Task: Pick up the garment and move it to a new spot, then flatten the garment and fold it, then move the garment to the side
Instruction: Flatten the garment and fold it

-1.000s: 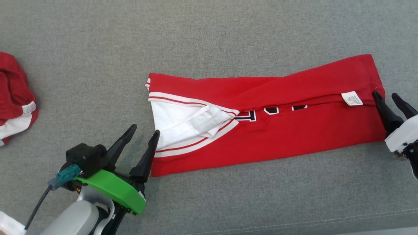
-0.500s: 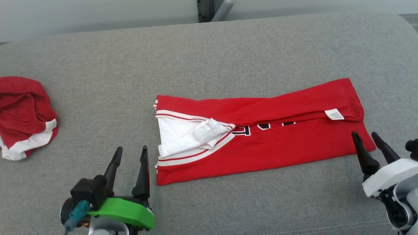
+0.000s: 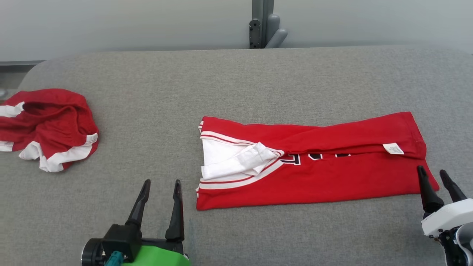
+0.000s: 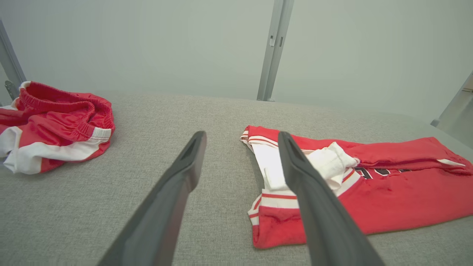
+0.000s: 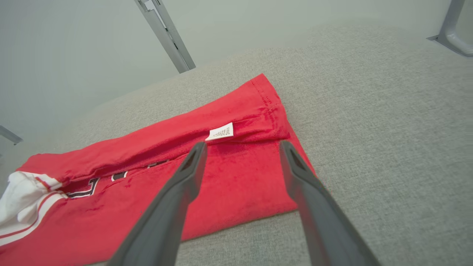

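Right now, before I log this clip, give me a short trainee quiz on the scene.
1. True or false: the left end effector grips the folded red jersey with white trim.
2. Fill in: the crumpled red-and-white garment lies on the grey fabric surface on the jersey's ____ side, by the robot's own sides.
3. The small white care label lies nearest to: A. the right end effector; B. the left end effector; C. the crumpled red-and-white garment.
Key: 1 false; 2 left; 3 A.
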You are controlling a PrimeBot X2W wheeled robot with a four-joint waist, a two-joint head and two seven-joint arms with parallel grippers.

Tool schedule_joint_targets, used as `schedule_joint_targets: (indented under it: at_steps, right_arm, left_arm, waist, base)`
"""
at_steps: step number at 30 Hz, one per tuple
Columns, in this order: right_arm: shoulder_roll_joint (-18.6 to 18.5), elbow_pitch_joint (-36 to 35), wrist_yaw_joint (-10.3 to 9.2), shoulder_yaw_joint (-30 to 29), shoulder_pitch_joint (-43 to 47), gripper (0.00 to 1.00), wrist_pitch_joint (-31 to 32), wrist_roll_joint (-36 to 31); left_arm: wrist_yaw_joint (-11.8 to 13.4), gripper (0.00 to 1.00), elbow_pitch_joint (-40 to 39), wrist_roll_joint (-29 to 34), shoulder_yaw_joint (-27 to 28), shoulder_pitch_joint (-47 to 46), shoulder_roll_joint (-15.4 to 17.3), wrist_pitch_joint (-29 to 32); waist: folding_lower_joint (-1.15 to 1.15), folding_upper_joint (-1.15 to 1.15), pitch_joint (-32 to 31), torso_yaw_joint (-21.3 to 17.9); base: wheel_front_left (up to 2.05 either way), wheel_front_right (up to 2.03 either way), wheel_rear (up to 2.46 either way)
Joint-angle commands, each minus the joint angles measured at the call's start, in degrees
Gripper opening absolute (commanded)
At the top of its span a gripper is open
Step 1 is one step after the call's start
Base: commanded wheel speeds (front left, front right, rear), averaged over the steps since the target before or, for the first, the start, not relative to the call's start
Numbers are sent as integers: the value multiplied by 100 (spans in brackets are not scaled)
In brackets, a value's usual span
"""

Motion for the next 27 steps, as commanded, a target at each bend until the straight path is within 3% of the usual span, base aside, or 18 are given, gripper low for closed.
schedule_joint_targets:
  at_steps: [1,10,19,27]
  right_arm:
    - [-28,124,-3,-95,26,100,-21,15]
    - [-185,982,-3,-391,-406,100,236,274]
    - [-452,1741,-2,-501,-1081,100,831,485]
    - [-382,2294,-2,-331,-1463,100,1385,570]
  left_arm:
    - [-77,100,-11,169,61,109,-85,-21]
    - [-427,100,137,801,195,259,-582,-21]
    - [-684,100,239,1108,237,72,-768,-21]
    - [-819,100,308,1198,338,-79,-831,-21]
  waist:
    - [1,0,-37,225]
    - [1,0,144,629]
    - [1,0,457,752]
    - [1,0,611,789]
  base:
    - [0,0,0]
    - [0,0,0]
    - [0,0,0]
    - [0,0,0]
